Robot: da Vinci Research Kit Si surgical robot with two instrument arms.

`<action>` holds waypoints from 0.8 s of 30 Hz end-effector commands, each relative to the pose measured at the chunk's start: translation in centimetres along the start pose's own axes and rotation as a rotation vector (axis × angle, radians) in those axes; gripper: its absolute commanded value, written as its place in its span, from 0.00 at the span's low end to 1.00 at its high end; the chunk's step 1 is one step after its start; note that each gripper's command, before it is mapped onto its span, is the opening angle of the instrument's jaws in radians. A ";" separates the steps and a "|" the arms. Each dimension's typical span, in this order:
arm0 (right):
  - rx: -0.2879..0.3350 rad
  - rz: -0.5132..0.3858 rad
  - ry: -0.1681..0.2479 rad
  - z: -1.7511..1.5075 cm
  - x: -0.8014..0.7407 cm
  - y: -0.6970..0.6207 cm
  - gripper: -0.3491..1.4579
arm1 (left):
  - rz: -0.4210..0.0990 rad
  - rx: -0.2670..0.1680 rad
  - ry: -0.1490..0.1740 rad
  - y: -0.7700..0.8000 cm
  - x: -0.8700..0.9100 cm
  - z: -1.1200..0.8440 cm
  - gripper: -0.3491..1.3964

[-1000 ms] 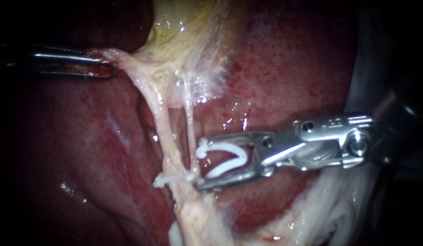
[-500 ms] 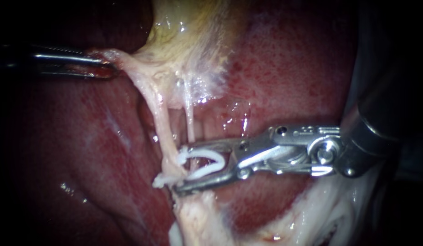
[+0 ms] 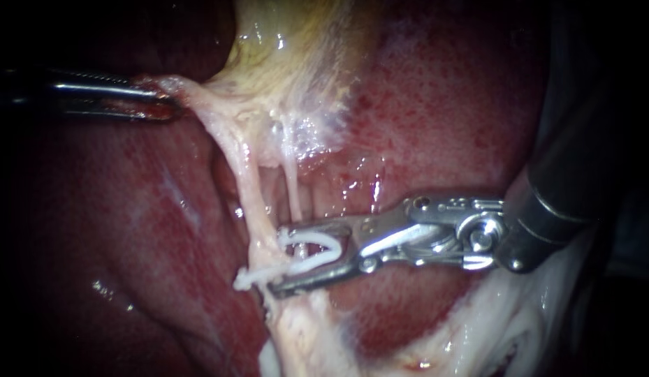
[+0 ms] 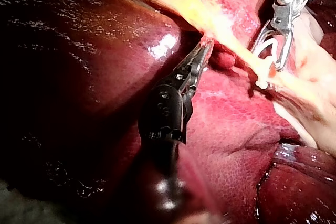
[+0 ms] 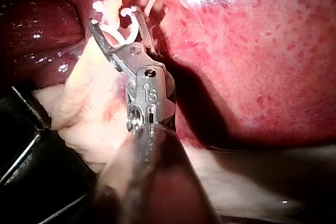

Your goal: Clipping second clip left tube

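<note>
Two pale tubes run down from the yellowish gallbladder (image 3: pixel 289 49): a thick left tube (image 3: pixel 249 195) and a thin right tube (image 3: pixel 291 192). A white clip (image 3: pixel 249 279) sits across the left tube low down. My right instrument (image 3: pixel 277 260) comes in from the right, its jaws holding a second white clip (image 3: pixel 317 244) still spread. The thin tube passes behind the jaws and the jaw tips touch the left tube just above the seated clip. My left instrument (image 3: pixel 160 105) is shut on pale tissue at the gallbladder's lower end and pulls it leftward. It also shows in the left wrist view (image 4: pixel 205 45).
Dark red liver (image 3: pixel 443 105) surrounds the tubes on both sides. White fatty tissue (image 3: pixel 478 328) lies under the right instrument's shaft. In the right wrist view the right instrument (image 5: pixel 114 17) reaches the tubes past a pale tissue fold (image 5: pixel 89 98).
My right instrument has advanced leftward with the clip, from clear of the tubes to crossing in front of the thin tube and meeting the left one. Its jaws stand slightly closer. The left instrument has not moved.
</note>
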State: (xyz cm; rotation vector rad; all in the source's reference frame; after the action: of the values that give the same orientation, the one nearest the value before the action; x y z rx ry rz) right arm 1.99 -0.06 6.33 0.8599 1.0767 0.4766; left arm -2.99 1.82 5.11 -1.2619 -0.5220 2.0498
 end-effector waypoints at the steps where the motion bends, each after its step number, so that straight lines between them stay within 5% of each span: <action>1: 0.002 0.004 0.000 0.02 0.01 0.01 0.47 | 0.000 0.000 0.000 0.00 0.00 0.00 0.00; 24: 0.062 0.045 0.038 0.34 0.18 -0.02 0.47 | 0.000 0.002 0.000 0.01 0.00 0.03 0.00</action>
State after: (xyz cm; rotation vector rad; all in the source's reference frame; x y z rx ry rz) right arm 2.39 -0.07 6.28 0.9372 1.1169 0.4999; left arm -3.02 1.81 5.12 -1.2623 -0.5200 2.0498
